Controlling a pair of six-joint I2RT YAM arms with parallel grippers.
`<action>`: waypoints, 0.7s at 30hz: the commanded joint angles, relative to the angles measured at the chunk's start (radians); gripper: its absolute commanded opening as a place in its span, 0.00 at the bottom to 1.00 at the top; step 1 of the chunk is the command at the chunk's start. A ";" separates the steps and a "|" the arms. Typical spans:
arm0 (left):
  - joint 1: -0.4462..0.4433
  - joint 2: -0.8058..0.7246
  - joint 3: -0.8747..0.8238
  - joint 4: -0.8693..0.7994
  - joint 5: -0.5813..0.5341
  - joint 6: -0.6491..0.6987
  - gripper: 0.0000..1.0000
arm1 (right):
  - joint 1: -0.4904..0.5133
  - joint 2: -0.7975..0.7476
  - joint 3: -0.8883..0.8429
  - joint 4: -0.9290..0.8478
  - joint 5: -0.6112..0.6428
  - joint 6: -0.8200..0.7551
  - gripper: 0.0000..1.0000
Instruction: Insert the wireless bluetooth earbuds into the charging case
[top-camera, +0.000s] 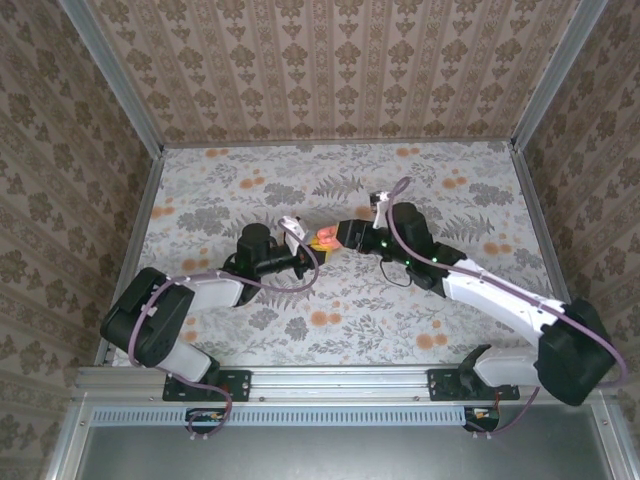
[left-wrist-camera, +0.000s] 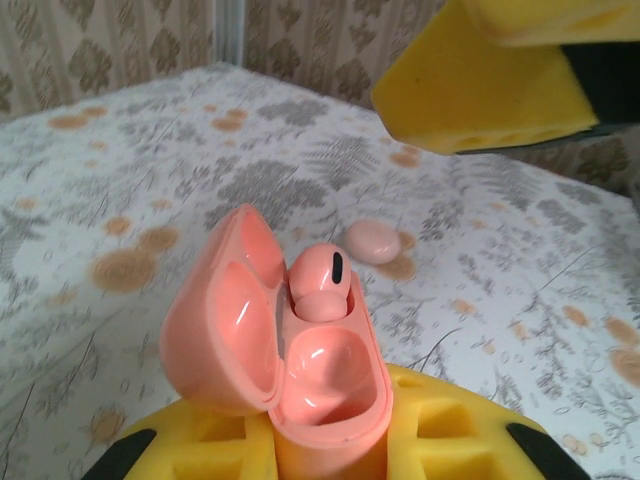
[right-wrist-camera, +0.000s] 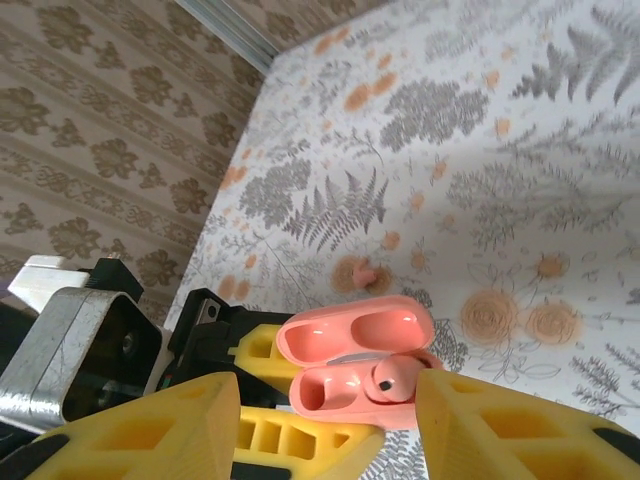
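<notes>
grip status: the left gripper (left-wrist-camera: 322, 450) clamps its yellow ribbed pads (left-wrist-camera: 460, 435) on the lower body of a small glossy coral-pink plastic charging case (left-wrist-camera: 325, 385), rounded-rectangle in outline, and holds it upright above the table (left-wrist-camera: 130, 160), whose cover carries a grey-leaf and orange-blossom print; case lid is hinged open and tilts back to the left in the left wrist view; a tiny coral-pink plastic earbud (left-wrist-camera: 318, 285), with a dark oval mark on its head, sits in the far well of the case; the near well shows bare glossy plastic; a second earbud (left-wrist-camera: 375, 242), same colour, lies loose on the table beyond the case, apart from it; the right gripper (right-wrist-camera: 335, 430) stands with its yellow jaws apart, one on each side of the case, holding nothing; whether its right-hand pad touches the case edge cannot be told; from the top view both grippers meet near the table's middle, with the case between them.
</notes>
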 joint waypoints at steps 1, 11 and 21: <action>-0.002 -0.048 -0.001 0.078 0.122 0.015 0.19 | -0.032 -0.077 -0.029 -0.006 -0.007 -0.154 0.52; -0.002 -0.126 0.065 -0.079 0.341 0.141 0.19 | -0.209 -0.187 0.001 -0.102 -0.423 -0.565 0.57; -0.005 -0.210 0.086 -0.246 0.323 0.262 0.19 | -0.247 -0.236 0.054 -0.356 -0.679 -1.135 0.47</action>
